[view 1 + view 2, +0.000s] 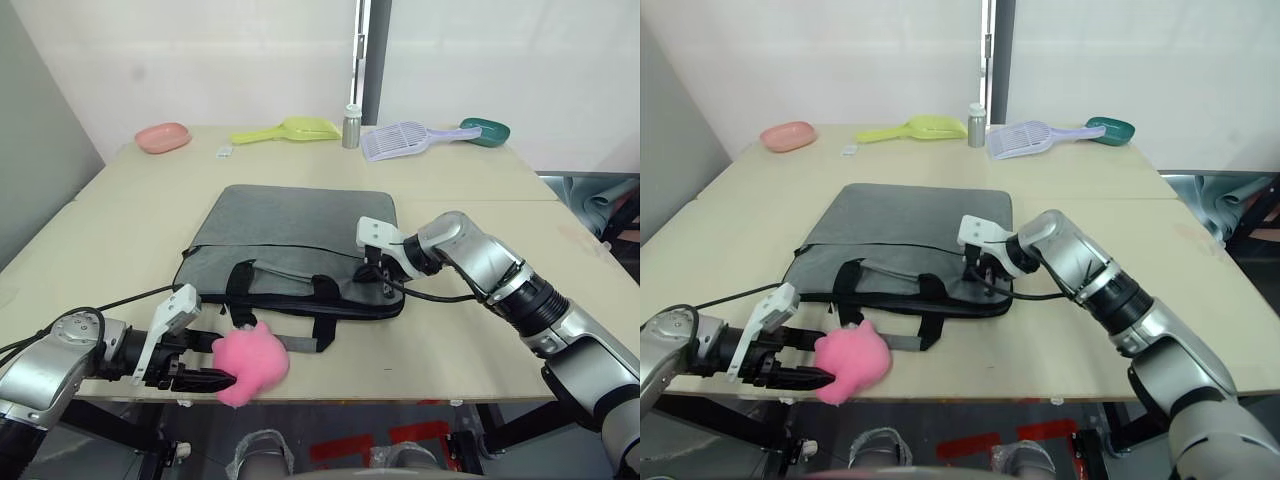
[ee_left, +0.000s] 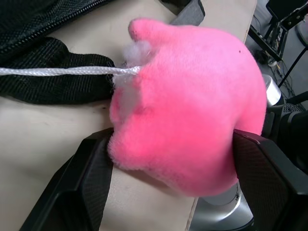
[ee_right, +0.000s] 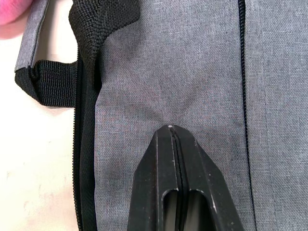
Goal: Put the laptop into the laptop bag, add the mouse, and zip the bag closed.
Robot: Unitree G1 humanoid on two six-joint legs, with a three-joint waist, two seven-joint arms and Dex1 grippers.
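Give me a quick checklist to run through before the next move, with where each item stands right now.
1. Left gripper holding something: not yet, its fingers are still closing on the pink plush at the table's near edge.
2. Right gripper state: ok, fingers shut together on a pinch of the laptop bag's grey fabric.
3. Laptop inside the bag: cannot tell, the bag lies flat and hides its contents.
4. Mouse packed: cannot tell.
5. Zipper closed: cannot tell, the right wrist view shows a closed stretch, but not its whole run.
6. Handles clear of the zipper: not ok, they lie across the bag's near edge.
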